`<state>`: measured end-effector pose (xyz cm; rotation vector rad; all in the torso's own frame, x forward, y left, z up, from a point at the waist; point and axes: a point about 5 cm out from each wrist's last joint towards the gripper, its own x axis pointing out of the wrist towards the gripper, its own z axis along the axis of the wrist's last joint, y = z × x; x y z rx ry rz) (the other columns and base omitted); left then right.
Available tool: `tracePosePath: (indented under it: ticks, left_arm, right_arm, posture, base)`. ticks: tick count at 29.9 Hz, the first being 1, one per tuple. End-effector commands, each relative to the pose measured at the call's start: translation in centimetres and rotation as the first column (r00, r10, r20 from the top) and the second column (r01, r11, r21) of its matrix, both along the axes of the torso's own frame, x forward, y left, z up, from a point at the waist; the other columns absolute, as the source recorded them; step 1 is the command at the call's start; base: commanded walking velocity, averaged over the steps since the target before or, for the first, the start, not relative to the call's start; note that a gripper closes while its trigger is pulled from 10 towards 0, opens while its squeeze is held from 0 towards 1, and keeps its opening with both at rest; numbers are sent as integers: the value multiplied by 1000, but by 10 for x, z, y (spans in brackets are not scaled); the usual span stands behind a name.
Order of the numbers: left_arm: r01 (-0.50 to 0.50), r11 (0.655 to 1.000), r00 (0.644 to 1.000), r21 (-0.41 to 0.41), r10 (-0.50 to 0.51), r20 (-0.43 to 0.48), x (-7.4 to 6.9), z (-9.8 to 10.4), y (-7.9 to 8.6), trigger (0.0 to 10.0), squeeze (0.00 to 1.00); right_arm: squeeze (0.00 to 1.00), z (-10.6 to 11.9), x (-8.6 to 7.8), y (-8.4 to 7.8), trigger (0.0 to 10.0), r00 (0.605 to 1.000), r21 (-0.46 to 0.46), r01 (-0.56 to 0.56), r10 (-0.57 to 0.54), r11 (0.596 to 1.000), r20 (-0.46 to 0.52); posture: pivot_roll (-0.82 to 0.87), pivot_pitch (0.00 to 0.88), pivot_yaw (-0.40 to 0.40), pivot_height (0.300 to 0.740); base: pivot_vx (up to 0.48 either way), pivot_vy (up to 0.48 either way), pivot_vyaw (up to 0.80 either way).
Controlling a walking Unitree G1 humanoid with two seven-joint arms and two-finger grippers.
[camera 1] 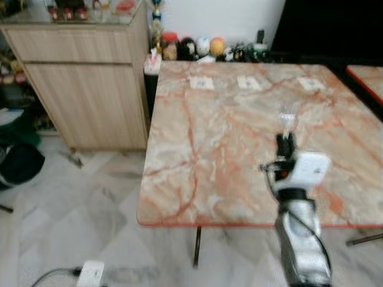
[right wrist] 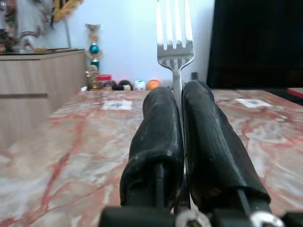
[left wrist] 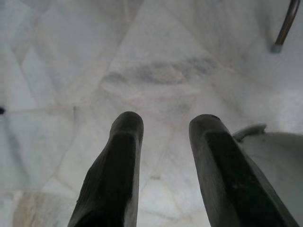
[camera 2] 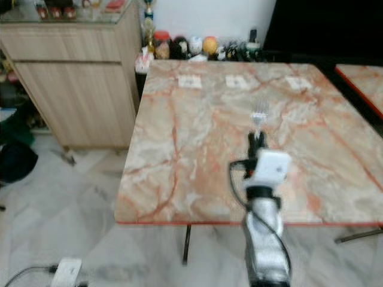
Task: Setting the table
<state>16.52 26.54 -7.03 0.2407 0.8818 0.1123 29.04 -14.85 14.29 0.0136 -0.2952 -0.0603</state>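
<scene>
At my far left, a wooden cabinet (camera 1: pixel 84 89) is standing beside the marble table (camera 1: pixel 227 155); my left gripper (left wrist: pixel 163 142) is hanging over the floor, fingers parted and holding nothing; over the table's near right part, my right gripper (right wrist: pixel 179 94) is pinching a fork (right wrist: pixel 174 33) upright, tines pointing away.

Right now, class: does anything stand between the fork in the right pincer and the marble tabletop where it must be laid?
Nothing visible does. The right pincer is shut on the silver metal fork above the pink-veined marble table, whose surface ahead is bare up to three white paper cards near its far edge.
</scene>
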Motion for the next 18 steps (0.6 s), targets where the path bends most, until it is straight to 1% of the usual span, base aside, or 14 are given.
tracePosePath:
  ticks: [1,6,18]
  left_arm:
    - [24,1000,999,6,-24,-31,-3,-3,-4,10000,0]
    - [27,1000,999,8,-27,-30,-1,-3,-4,10000,0]
    - [22,1000,999,7,-22,-30,1,-2,-4,10000,0]
  right_arm:
    - [0,4,-3,-9,10000,999,-17,39,-39,999,8]
    - [0,7,-3,-6,10000,999,-18,37,-37,999,17]
    - [0,16,-3,-6,10000,998,-26,46,-45,999,43]
  posture:
    - [145,0,-15,740]
    - [145,0,-14,740]
    - [145,0,-16,740]
  base:
    - [0,-435,0]
    - [0,-438,0]
    - [0,-437,0]
